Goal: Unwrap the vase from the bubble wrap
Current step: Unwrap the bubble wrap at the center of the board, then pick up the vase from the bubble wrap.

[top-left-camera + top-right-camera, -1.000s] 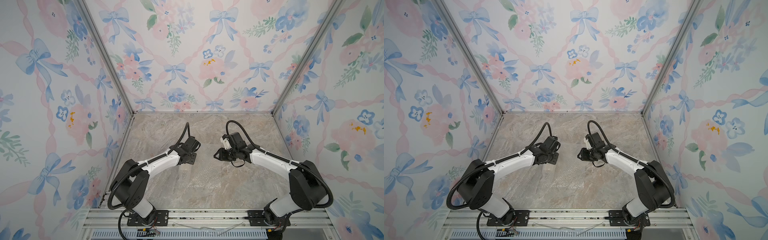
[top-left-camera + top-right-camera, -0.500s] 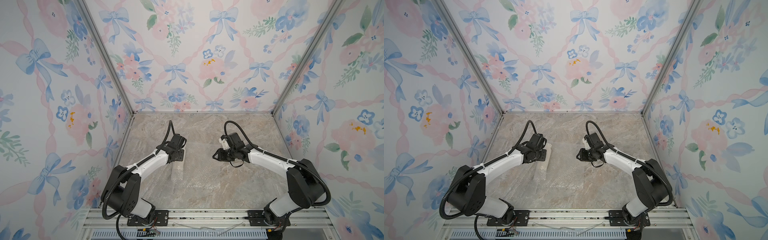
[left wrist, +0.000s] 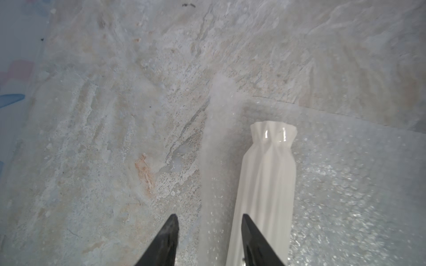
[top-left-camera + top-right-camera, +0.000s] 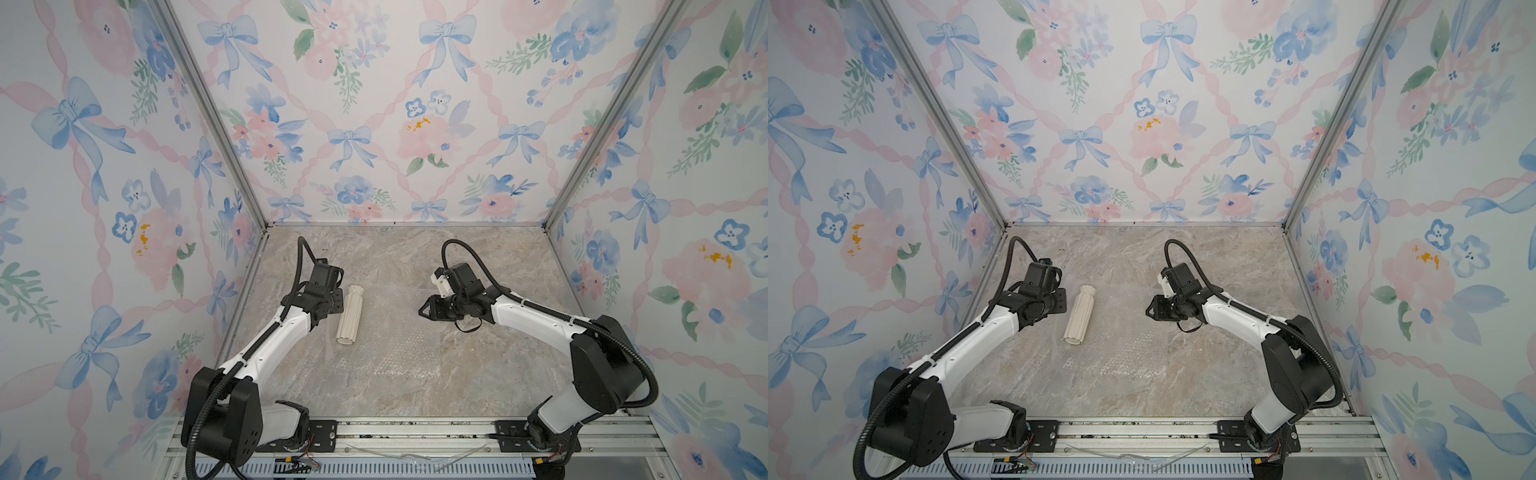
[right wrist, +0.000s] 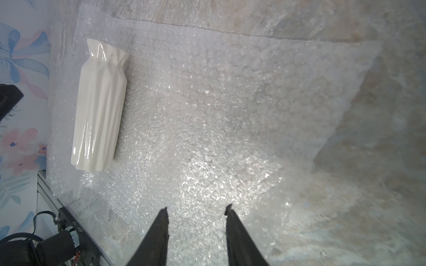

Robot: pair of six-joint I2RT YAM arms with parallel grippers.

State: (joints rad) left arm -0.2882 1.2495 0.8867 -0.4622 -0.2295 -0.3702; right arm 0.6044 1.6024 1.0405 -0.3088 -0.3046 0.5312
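Vase [image 4: 350, 314] lying on bubble wrap [image 4: 395, 345] left of centre, bare tabletop [image 4: 395, 257] behind, walls [image 4: 374, 124] around

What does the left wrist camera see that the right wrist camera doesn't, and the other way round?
Only the left wrist view: both tips of the left gripper, open, with a blurry raised edge of the bubble wrap between its fingers. Only the right wrist view: the right gripper, open and empty, the whole vase down to its bottom, and a black arm base with cables. Both: the vase lying on its side on the bubble wrap, on the stone table.
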